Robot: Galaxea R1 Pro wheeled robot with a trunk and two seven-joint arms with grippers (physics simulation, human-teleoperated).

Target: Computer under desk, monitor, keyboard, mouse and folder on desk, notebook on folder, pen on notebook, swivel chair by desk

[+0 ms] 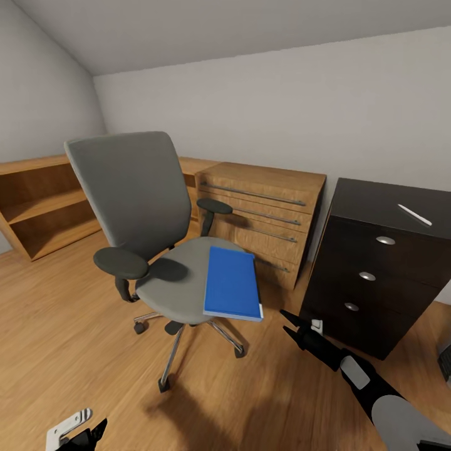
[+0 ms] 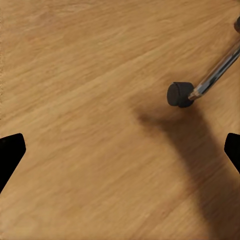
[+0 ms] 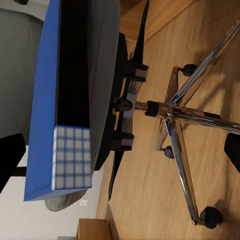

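The step in hand is the transfer of the folder point(image 1: 232, 283) from the swivel chair point(image 1: 141, 207) to the desk point(image 1: 382, 250). The folder lies flat on the seat, overhanging the seat edge that faces the right gripper point(image 1: 294, 326). The right gripper's fingers stand apart and empty, just short of the folder's nearest corner and slightly below seat level; in the right wrist view the folder's edge point(image 3: 70, 100) lies ahead between the spread fingers. The left gripper point(image 1: 88, 432) hangs low over the wooden floor point(image 1: 62, 338) with fingers apart, a chair castor point(image 2: 179, 94) ahead of them. The pen point(image 1: 414, 214) rests on the black drawer cabinet beyond the right fingers. The next move probably calls for raising and advancing the right fingers until the overhanging folder edge sits between them, then closing
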